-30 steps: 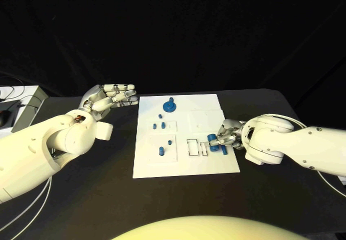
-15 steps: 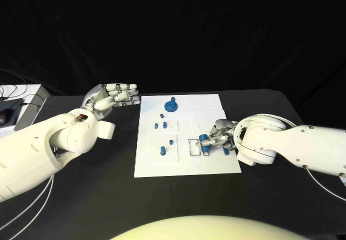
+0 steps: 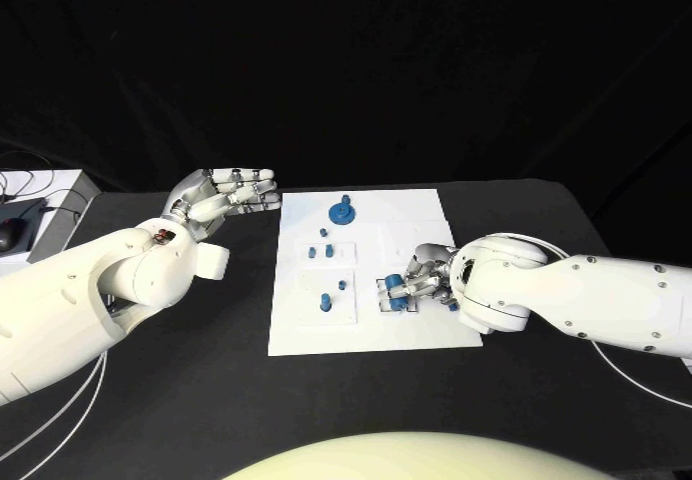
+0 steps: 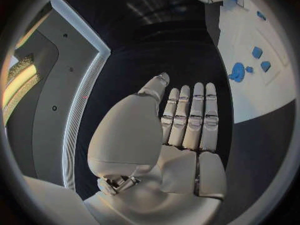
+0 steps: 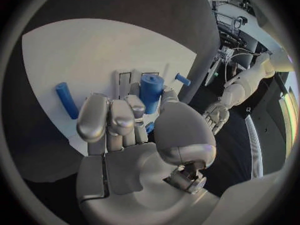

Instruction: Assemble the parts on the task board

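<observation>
The white task board [image 3: 378, 326] lies mid-table. My right hand [image 3: 433, 277] pinches an upright blue cylinder [image 3: 392, 284] over the rectangular slots [image 3: 389, 297] near the board's right side. The right wrist view shows that cylinder [image 5: 150, 92] between thumb and fingers, with a blue rod [image 5: 65, 100] lying on the board nearby. A blue gear-like disc [image 3: 342, 212] and small blue pieces [image 3: 325, 302] sit on the board's left half. My left hand [image 3: 224, 198] hovers open off the board's far left corner, holding nothing; in the left wrist view its fingers [image 4: 187, 117] are straight.
A white box with a dark mouse [image 3: 18, 228] sits at the table's left edge, with cables beside it. Black tabletop [image 3: 188, 400] surrounds the board on all sides.
My right hand has carried the blue cylinder leftward from just right of the rectangular slots to above them. The left hand has stayed put.
</observation>
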Robot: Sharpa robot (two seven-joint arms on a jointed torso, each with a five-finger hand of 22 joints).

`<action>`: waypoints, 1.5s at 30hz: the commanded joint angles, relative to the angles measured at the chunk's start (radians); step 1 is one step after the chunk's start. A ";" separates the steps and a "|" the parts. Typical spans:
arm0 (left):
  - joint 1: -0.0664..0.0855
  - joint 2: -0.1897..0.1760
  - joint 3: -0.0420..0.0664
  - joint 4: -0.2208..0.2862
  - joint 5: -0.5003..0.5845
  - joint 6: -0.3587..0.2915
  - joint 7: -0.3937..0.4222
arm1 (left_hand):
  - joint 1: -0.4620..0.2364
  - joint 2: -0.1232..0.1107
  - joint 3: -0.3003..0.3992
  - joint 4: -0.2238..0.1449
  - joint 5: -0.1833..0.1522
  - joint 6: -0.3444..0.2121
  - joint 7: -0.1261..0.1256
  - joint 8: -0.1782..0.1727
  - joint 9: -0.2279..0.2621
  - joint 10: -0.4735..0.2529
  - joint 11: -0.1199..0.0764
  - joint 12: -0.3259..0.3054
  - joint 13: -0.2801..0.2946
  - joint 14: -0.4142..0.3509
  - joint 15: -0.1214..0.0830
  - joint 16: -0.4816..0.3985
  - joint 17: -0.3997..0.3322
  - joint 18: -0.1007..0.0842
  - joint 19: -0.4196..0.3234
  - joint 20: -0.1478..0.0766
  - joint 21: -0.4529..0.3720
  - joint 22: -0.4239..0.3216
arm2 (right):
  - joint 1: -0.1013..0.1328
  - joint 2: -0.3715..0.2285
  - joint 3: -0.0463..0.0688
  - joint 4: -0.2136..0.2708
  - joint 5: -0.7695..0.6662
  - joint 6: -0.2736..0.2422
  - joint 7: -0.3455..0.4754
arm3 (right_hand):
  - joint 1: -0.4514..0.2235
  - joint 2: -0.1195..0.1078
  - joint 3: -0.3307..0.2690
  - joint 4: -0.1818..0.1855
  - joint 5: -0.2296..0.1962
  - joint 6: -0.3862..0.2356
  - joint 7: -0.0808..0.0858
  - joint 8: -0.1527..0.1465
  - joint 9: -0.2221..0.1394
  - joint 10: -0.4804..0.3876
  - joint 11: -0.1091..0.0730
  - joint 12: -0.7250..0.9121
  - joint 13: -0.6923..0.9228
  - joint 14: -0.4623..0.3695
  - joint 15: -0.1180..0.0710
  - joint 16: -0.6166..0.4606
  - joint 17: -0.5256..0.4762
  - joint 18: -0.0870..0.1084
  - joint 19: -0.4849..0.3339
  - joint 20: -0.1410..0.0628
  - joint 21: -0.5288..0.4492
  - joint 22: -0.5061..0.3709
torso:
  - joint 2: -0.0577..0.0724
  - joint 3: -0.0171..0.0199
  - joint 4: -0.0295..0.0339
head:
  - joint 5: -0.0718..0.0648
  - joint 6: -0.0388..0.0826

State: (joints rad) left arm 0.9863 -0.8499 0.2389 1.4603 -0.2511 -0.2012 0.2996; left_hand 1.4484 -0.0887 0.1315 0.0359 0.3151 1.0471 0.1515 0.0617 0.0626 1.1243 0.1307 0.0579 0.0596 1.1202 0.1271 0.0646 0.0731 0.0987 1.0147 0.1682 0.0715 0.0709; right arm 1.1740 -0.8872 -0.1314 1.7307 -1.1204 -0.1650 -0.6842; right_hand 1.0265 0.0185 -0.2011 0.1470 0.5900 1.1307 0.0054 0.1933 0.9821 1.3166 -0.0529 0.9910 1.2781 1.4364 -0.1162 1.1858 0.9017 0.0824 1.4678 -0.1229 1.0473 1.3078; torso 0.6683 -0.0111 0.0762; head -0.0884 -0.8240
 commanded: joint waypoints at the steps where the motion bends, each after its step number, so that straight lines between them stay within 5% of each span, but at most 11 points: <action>1: 0.000 0.000 0.001 0.003 0.005 0.021 0.004 | 0.008 -0.002 0.005 0.001 0.004 -0.004 0.004 0.001 0.000 -0.003 0.005 0.001 -0.001 -0.002 -0.003 -0.004 0.001 -0.010 -0.008 0.000 -0.002 0.000 | -0.003 0.006 0.000 -0.005 -0.043 0.007 0.008 | 0.025 0.033 0.042 -0.049 -0.005 0.004 -0.002 0.001 0.001 0.001 -0.007 -0.002 -0.001 0.003 0.001 -0.004 0.001 -0.018 0.052 -0.005 0.004 0.140 | 0.000 0.0004 0.0002 | 0.002 -0.003; 16: 0.000 -0.004 0.001 0.005 0.005 0.023 0.003 | 0.007 -0.002 0.005 0.001 0.004 -0.002 0.003 0.001 0.000 -0.003 0.005 0.001 -0.001 -0.002 -0.003 -0.004 0.001 -0.010 -0.008 0.000 -0.002 0.000 | -0.008 0.023 0.000 -0.020 -0.074 0.012 0.005 | 0.017 0.026 0.031 -0.046 -0.061 0.005 0.000 0.000 -0.002 0.000 -0.005 -0.004 -0.002 0.003 0.002 -0.007 0.000 -0.018 0.052 -0.004 0.001 0.140 | -0.001 -0.0001 -0.0006 | 0.006 -0.006; 18: 0.000 -0.004 0.001 0.005 0.005 0.023 0.003 | 0.005 -0.002 0.004 0.002 0.004 -0.001 0.004 0.001 0.000 -0.004 0.005 0.001 -0.001 -0.002 -0.003 -0.004 0.001 -0.010 -0.008 0.000 -0.002 0.000 | -0.008 0.024 0.000 -0.022 -0.076 0.013 0.003 | 0.011 0.023 0.026 -0.042 -0.103 0.005 0.000 -0.001 -0.002 -0.001 -0.005 -0.005 -0.002 0.003 0.003 -0.007 0.000 -0.018 0.052 -0.004 0.001 0.140 | -0.001 0.0000 -0.0005 | 0.006 -0.006; 22: 0.000 -0.005 0.001 0.006 0.005 0.023 0.003 | 0.005 -0.002 0.004 0.002 0.004 -0.001 0.004 0.001 0.000 -0.004 0.005 0.001 -0.001 -0.002 -0.003 -0.004 0.001 -0.010 -0.008 0.000 -0.002 0.000 | -0.009 0.025 0.000 -0.025 -0.081 0.011 0.000 | 0.003 0.019 0.021 -0.035 -0.122 0.005 0.001 -0.001 -0.003 -0.001 -0.004 -0.005 -0.002 0.003 0.003 -0.007 0.000 -0.017 0.052 -0.003 0.000 0.140 | -0.001 0.0000 -0.0015 | 0.007 -0.005; 25: 0.000 -0.006 0.001 0.006 0.005 0.023 0.003 | 0.005 -0.002 0.004 0.002 0.004 -0.001 0.004 0.001 0.000 -0.004 0.005 0.001 -0.001 -0.002 -0.003 -0.004 0.001 -0.010 -0.008 0.000 -0.002 0.000 | -0.009 0.025 0.000 -0.027 -0.083 0.009 -0.002 | -0.009 0.011 0.014 -0.024 -0.186 0.006 0.001 -0.001 -0.003 -0.001 -0.004 -0.006 -0.003 0.003 0.003 -0.008 0.000 -0.017 0.052 -0.003 0.000 0.140 | -0.001 -0.0004 -0.0016 | 0.006 -0.006; 30: 0.000 -0.007 0.001 0.007 0.005 0.023 0.003 | 0.005 -0.002 0.004 0.002 0.004 -0.001 0.004 0.001 0.000 -0.004 0.005 0.001 -0.001 -0.002 -0.003 -0.004 0.001 -0.010 -0.008 0.000 -0.002 0.000 | -0.010 0.025 0.000 -0.027 -0.085 0.010 -0.003 | -0.017 -0.005 0.024 0.002 -0.206 0.007 0.001 -0.002 -0.004 -0.001 -0.004 -0.007 -0.004 0.003 0.004 -0.010 -0.001 -0.017 0.052 -0.003 -0.001 0.140 | -0.001 -0.0002 -0.0008 | 0.006 -0.008; 42: 0.000 -0.008 0.001 0.007 0.005 0.026 -0.001 | 0.005 -0.002 0.002 0.003 0.004 -0.002 0.004 0.000 0.000 -0.005 0.005 0.001 -0.001 -0.003 -0.003 -0.004 0.001 -0.009 -0.008 0.000 -0.002 0.000 | -0.011 0.024 0.000 -0.025 -0.101 -0.007 -0.014 | -0.047 -0.086 0.095 0.098 -0.289 0.010 0.002 -0.004 -0.007 0.001 -0.003 -0.007 -0.004 0.004 0.004 -0.010 0.004 -0.017 0.053 -0.002 0.003 0.140 | -0.001 0.0001 -0.0011 | 0.006 -0.001; 45: 0.000 -0.007 0.001 0.007 0.005 0.026 -0.001 | 0.005 -0.002 0.002 0.003 0.004 -0.002 0.004 0.000 0.000 -0.005 0.005 0.001 -0.001 -0.003 -0.003 -0.004 0.001 -0.009 -0.008 0.000 -0.002 0.000 | -0.011 0.023 0.000 -0.023 -0.107 -0.013 -0.015 | -0.063 -0.110 0.113 0.135 -0.342 0.011 0.001 -0.004 -0.008 0.001 -0.003 -0.006 -0.003 0.004 0.004 -0.009 0.005 -0.017 0.053 -0.002 0.006 0.141 | -0.001 0.0002 -0.0009 | 0.004 -0.003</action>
State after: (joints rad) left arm 0.9863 -0.8580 0.2389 1.4643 -0.2509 -0.1935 0.2959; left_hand 1.4484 -0.0887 0.1314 0.0359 0.3151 1.0471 0.1515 0.0617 0.0626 1.1243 0.1307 0.0579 0.0596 1.1202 0.1271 0.0646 0.0731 0.0987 1.0147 0.1682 0.0716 0.0710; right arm 1.1640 -0.8633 -0.1314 1.7069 -1.2031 -0.1677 -0.6899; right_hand 0.9630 -0.0853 -0.0877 0.2752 0.2543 1.1364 0.0071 0.1932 0.9759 1.3189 -0.0550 0.9871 1.2745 1.4363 -0.1162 1.1802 0.9063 0.0838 1.4677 -0.1228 1.0473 1.3080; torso 0.6669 -0.0110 0.0751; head -0.0833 -0.8256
